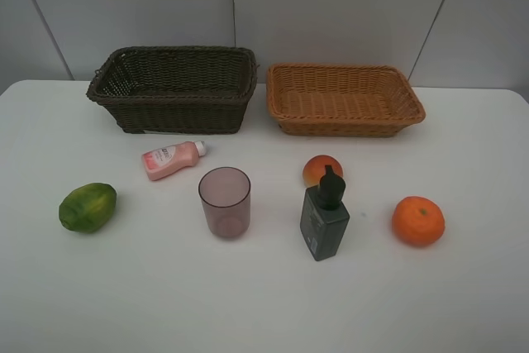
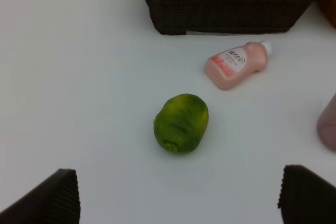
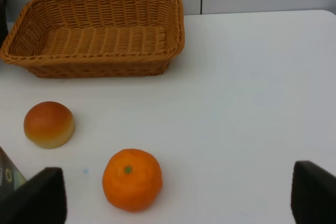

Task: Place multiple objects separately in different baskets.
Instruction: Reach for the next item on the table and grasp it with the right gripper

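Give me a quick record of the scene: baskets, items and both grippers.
dark basket: back left, nothing seen inside
tan basket: back right, empty
green fruit: far left, front
pink bottle: lying before dark basket
cup: upright, centre
pump bottle: right of cup, partly hiding bread roll
orange: far right, front
left gripper: open, holding nothing
right gripper: open, holding nothing

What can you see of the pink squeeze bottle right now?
The pink squeeze bottle lies on its side on the white table, in front of the dark brown basket and apart from it. Its body is salmon pink, smooth plastic by the look, with a small white cap pointing right and slightly back in the high view. A pale label with red print faces up, too small to read. Only the table touches it; the mauve cup stands nearby, apart.
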`<action>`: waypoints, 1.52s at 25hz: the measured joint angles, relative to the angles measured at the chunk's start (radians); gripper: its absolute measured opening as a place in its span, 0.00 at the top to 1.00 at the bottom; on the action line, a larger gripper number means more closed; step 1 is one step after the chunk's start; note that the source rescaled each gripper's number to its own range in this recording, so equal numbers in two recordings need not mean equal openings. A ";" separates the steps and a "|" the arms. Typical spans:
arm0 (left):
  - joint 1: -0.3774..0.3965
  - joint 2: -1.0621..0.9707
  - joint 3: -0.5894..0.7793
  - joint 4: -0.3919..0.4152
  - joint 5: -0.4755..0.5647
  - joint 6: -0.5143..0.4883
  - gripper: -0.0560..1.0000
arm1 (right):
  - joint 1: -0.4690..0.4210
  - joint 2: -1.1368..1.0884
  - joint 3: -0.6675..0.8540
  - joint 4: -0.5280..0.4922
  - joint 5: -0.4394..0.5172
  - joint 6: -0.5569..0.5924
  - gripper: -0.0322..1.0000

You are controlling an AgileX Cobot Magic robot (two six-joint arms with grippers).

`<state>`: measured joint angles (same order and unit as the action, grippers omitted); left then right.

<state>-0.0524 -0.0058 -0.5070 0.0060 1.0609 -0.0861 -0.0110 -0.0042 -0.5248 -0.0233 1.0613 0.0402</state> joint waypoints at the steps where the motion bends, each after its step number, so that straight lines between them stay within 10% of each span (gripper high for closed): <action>1: 0.000 0.000 0.000 0.000 0.000 0.000 0.02 | 0.000 0.000 0.000 0.000 0.000 0.000 0.11; 28: 0.000 0.000 0.000 0.000 0.000 0.000 0.02 | 0.000 0.011 0.000 0.023 0.000 0.000 0.11; 38: 0.000 0.000 0.000 0.000 0.000 0.000 0.02 | 0.000 0.493 -0.149 0.081 0.000 0.000 0.11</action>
<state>-0.0524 -0.0058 -0.5070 0.0060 1.0609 -0.0861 -0.0110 0.4884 -0.6734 0.0577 1.0613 0.0402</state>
